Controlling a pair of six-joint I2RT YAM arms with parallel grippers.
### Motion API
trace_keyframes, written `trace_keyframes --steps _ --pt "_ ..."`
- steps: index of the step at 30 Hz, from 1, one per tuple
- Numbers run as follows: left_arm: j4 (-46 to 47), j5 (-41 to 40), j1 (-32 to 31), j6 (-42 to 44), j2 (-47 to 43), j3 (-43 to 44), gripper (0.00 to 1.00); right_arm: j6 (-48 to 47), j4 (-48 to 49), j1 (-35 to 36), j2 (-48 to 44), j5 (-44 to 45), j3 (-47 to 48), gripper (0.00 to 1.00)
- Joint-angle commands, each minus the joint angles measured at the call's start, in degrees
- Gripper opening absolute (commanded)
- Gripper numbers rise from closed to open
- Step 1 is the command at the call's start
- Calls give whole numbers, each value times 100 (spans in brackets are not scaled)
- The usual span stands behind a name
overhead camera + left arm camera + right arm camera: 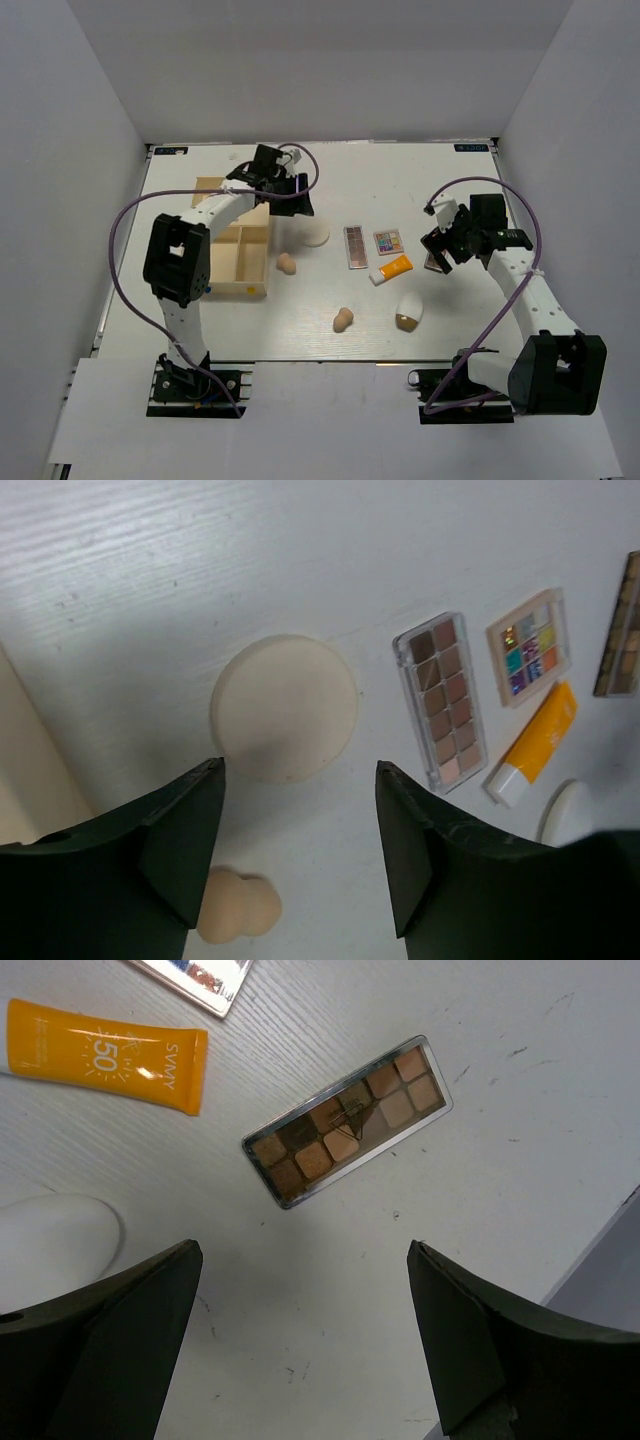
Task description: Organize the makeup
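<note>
**Left arm.** The left fingers [180, 830] are standing wide apart and holding nothing. They are hovering over the worktop [300, 340], above the far edge of the puff [285, 708] and just right of the box [235, 262]. The left arm is covering part of the box in the top view.

**Right arm.** The right fingers [130, 1330] are also standing wide apart and gripping nothing. They are hanging over the right palette [348, 1120]. It is lying flat with its pans facing up, and neither finger is touching it.

**Makeup.** Every item in view is lying on the worktop, outside the box.
- The puff is lying flat, near the box's right wall.
- One sponge [238, 908] is lying just in front of the puff, close to the box.
- A second sponge [343, 320] is sitting nearer the front edge, well apart from the box.
- The left palette [355, 246] is lying right of the puff, with its long side running front to back.
- The square palette [388, 241] is lying just beside the left palette, on its right.
- The tube [392, 268] is lying slantwise just in front of the square palette, with its white cap pointing left and forward.
- The egg [408, 314] is resting in front of the tube, apart from it, to the right of the second sponge.
</note>
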Motion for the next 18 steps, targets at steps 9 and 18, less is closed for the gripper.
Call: trace_keyframes --steps 9,18 --pt "-330 -694 -325 -39 863 282 67 270 -23 0 58 -202 -66 89" --pt "-717 -1143 -562 40 1329 573 46 279 21 -17 32 -131 -128 89"
